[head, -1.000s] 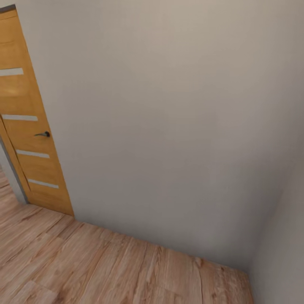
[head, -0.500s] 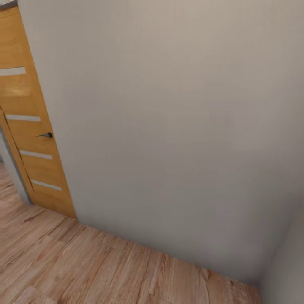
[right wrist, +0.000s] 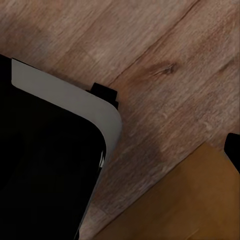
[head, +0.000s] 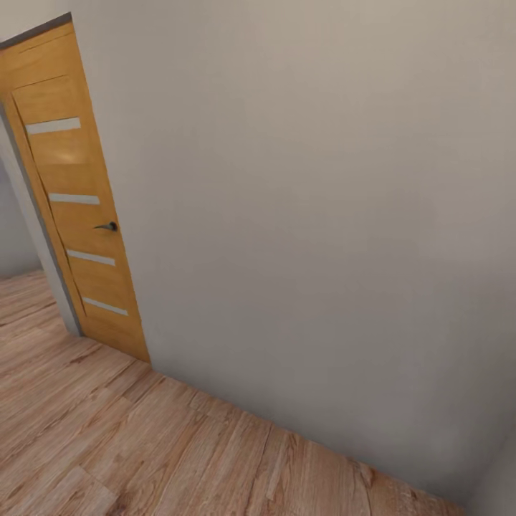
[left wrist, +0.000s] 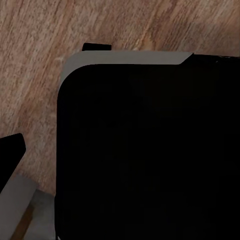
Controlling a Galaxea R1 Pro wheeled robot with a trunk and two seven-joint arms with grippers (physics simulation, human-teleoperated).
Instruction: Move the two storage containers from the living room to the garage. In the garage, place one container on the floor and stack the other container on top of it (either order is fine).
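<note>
1. Left gripper: I cannot tell whether its jaws are spread or pressed together. In the left wrist view a dark tip (left wrist: 11,150) at the frame edge may be one of my fingers.
2. Right gripper: its state is likewise beyond telling. In the right wrist view a similar dark sliver (right wrist: 233,150) sits at the frame edge.
3. Left wrist view: a broad black body (left wrist: 150,150) with a rounded corner and a pale grey rim (left wrist: 130,57) stands over the wood plank floor (left wrist: 45,50).
4. Right wrist view: the black body (right wrist: 45,175) and grey rim (right wrist: 65,92) appear again. Beside them lies a smooth orange-brown surface (right wrist: 185,200), apart from the body with planks between them. What it is I cannot tell.
5. Head view: a plain grey-white wall (head: 308,215) meets the plank floor along a slanting line. At the wall's left end stands an orange-brown door (head: 79,201) with four pale horizontal strips (head: 54,125) and a dark lever handle (head: 107,226).
6. Beyond the door's edge the planks run on toward a further grey wall (head: 14,215). A second wall (head: 498,487) closes the corner at the opposite end.
7. Surface: light wood planks with visible grain and knots, the living-room kind and not concrete.
8. Storage containers: I cannot tell where they are.
</note>
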